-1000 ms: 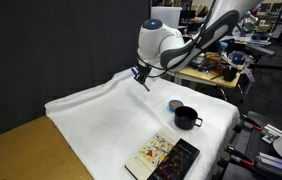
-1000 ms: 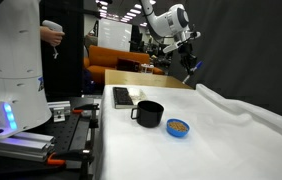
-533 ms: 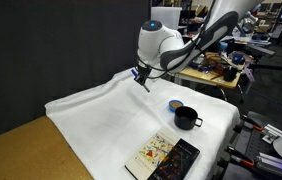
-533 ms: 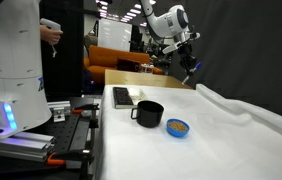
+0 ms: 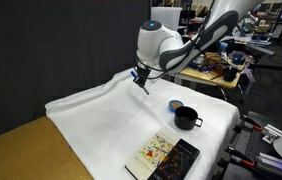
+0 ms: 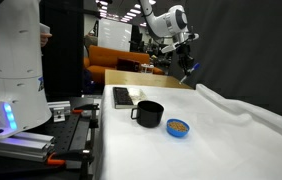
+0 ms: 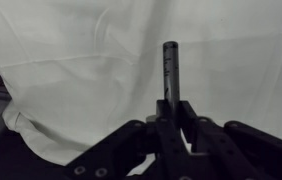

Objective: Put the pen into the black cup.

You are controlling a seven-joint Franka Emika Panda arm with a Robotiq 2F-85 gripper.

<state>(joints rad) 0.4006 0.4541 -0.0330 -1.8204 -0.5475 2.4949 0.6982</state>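
Observation:
My gripper [image 7: 171, 112] is shut on the pen [image 7: 170, 70], a thin dark stick that points away from the jaws in the wrist view. In both exterior views the gripper [image 5: 141, 78] [image 6: 187, 70] hangs above the far part of the white cloth, with the pen's tip just below the fingers. The black cup [image 5: 186, 118] [image 6: 148, 113], a squat mug with a side handle, stands on the cloth well away from the gripper, near the table's edge.
A small blue bowl lies beside the cup. A book with a colourful cover [image 5: 154, 153] and a black slab [image 5: 174, 161] lie near the table's edge. The white cloth [image 5: 101, 115] is wrinkled. A person [image 6: 49, 40] stands beyond a white machine.

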